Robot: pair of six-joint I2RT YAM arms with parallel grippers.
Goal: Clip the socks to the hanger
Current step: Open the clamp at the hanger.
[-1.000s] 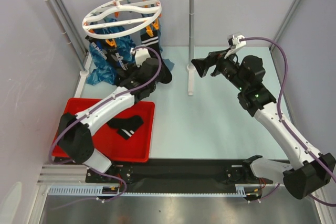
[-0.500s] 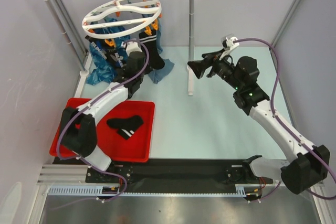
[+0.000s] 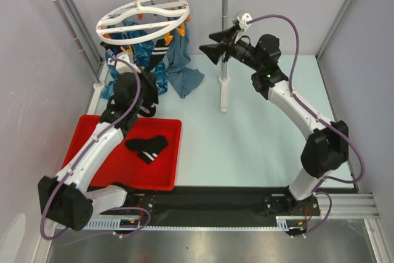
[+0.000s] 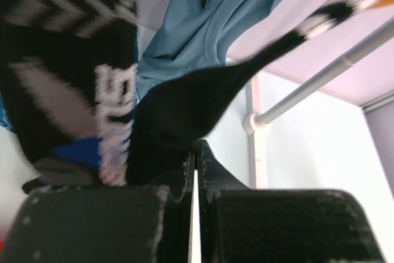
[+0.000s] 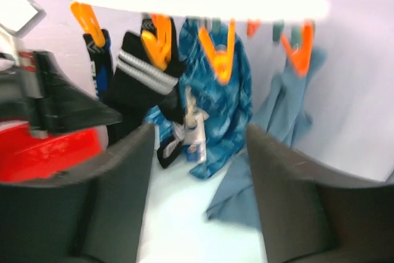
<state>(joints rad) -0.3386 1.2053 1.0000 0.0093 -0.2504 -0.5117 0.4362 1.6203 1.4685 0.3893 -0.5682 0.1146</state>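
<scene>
Watch your left gripper [image 4: 196, 152]: its jaws are pressed together, and the toe of a hanging sock [image 4: 197, 103] sits right at their tips (whether any fabric is caught between them I cannot tell). If it is, a pull back or down would likely drag that sock free, or set the hanger [image 5: 246, 1] swinging on its hook. Your right gripper [image 5: 200, 133] is half spread and empty, with the hanger's rim above and ahead of it and a striped sock [image 5: 144, 78] ahead to its left. Drive on carelessly and a finger could knock the orange clips [image 5: 217, 53] or tip the ring. The left arm reaches up and forward under the ring. The right arm is stretched high, crossing close by the rail post [image 3: 225, 60], which it might brush. One loose sock [image 3: 148, 147] lies in the red tray [image 3: 166, 177], below and behind the left hand.
</scene>
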